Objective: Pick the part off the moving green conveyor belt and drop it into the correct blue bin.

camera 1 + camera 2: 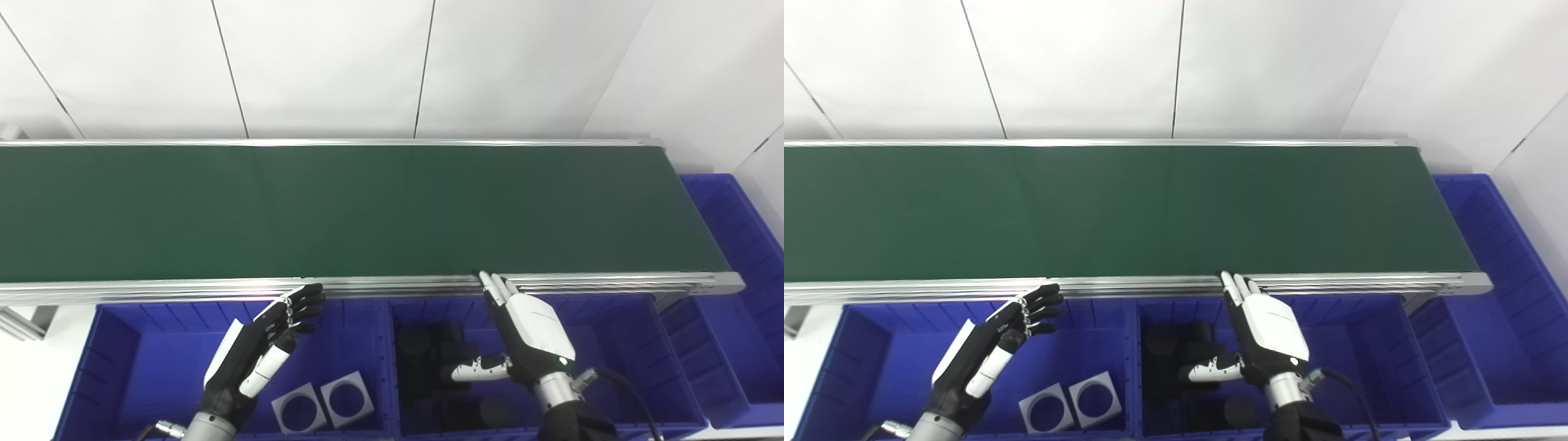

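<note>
The green conveyor belt [343,208] runs across the view and carries no part. My left hand [263,349] is open and empty, hovering over the left blue bin [116,361], fingertips near the belt's front rail. My right hand [527,334] is open and empty over the middle blue bin [643,355], fingers pointing at the rail. The left bin holds two grey square plates with round holes [323,404]. The middle bin holds several black cylindrical parts [429,349].
A third blue bin [735,257] stands at the belt's right end. An aluminium rail [184,289] edges the belt's front. A white panelled wall [343,61] rises behind the belt.
</note>
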`<action>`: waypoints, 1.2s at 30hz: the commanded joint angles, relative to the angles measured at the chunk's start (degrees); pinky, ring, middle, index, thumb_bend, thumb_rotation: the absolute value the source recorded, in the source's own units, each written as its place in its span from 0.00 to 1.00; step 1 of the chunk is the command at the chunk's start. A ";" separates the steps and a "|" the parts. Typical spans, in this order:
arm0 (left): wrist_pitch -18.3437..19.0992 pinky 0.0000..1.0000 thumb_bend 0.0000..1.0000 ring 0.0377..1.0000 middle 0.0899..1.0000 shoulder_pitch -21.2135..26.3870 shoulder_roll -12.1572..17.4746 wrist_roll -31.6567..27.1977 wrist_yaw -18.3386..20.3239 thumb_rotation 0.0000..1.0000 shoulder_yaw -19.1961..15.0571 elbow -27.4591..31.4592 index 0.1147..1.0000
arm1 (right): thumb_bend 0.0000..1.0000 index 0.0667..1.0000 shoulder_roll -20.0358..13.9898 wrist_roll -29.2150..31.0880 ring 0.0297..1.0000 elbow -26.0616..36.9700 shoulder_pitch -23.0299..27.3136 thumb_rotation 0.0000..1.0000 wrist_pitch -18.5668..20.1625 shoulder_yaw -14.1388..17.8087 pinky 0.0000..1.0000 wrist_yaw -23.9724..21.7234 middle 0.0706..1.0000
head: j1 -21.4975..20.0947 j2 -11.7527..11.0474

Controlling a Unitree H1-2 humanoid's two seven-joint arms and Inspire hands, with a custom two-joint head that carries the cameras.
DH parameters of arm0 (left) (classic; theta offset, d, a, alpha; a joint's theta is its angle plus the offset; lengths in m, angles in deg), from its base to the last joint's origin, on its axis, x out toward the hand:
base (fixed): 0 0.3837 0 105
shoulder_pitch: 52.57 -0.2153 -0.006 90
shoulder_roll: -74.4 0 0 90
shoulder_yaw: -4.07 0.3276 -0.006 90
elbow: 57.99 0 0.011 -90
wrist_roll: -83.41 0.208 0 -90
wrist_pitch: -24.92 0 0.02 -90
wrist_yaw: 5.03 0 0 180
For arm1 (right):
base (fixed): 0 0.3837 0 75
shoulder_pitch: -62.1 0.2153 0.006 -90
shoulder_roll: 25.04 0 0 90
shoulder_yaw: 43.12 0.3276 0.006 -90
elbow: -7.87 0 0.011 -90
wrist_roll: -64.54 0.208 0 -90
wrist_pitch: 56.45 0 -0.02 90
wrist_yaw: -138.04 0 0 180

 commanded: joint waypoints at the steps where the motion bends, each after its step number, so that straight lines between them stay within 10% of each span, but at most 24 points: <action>1: -1.82 0.76 0.77 0.81 0.82 0.48 0.06 -0.02 0.11 0.88 0.17 1.05 0.81 | 0.87 1.00 1.54 6.06 1.00 3.51 -0.53 0.44 -4.47 1.27 0.95 2.43 1.00 | 0.59 -0.07; 5: -1.88 0.77 0.75 0.81 0.83 0.10 -0.01 -0.12 0.04 0.87 0.12 1.32 0.83 | 0.91 1.00 4.55 17.47 0.97 6.08 -3.31 0.54 -5.64 2.30 0.84 1.77 1.00 | 1.48 -0.47; 18: -8.09 0.78 0.77 0.84 0.86 -0.66 -1.42 1.70 -1.85 0.84 0.16 -1.20 0.88 | 0.94 1.00 7.60 43.46 0.94 1.56 -7.71 0.61 -17.08 4.38 0.92 1.64 0.94 | 5.93 -2.61; 36: -16.13 0.83 0.81 0.90 0.93 -0.98 -4.49 3.12 -3.72 0.69 0.50 -4.74 0.94 | 0.93 0.99 5.85 43.38 0.90 -2.17 -7.97 0.55 -22.09 4.03 0.89 3.34 0.89 | 9.04 -6.44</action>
